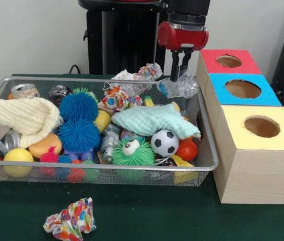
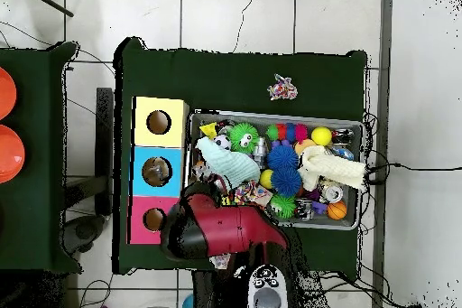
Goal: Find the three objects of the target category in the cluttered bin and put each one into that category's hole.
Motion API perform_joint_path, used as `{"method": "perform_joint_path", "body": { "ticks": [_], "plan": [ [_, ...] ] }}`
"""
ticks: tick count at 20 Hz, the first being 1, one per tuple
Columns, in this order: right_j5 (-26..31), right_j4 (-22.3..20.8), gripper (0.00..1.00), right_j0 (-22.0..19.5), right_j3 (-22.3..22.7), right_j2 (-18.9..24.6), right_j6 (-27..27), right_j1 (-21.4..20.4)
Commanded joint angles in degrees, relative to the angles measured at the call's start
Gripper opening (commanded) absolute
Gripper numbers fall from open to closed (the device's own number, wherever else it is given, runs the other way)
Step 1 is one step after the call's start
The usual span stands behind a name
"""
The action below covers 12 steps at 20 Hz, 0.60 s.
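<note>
Front view shows the gripper [image 1: 182, 75] pinching a crumpled clear plastic wad [image 1: 178, 86] above the bin [image 1: 208, 145], likely light, crushable, slippery, so its bunched top suits gripping.

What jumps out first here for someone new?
The wire mesh bin, heaped with toys, cans and cloths: two spiky blue balls left of centre, a small soccer ball near its front right. The red gripper holds a crumpled clear plastic wad above the bin's far right corner, beside the red, blue and yellow hole boxes.
</note>
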Motion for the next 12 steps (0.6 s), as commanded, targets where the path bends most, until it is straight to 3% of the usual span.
{"method": "perform_joint_path", "body": {
  "ticks": [1, 12],
  "plan": [
    [7.3, 2.9, 0.00, -1.8, 3.7, 5.9, 8.7, -1.9],
    [5.6, 2.7, 0.00, -3.3, 5.4, 7.6, 9.1, -3.5]
  ]
}}
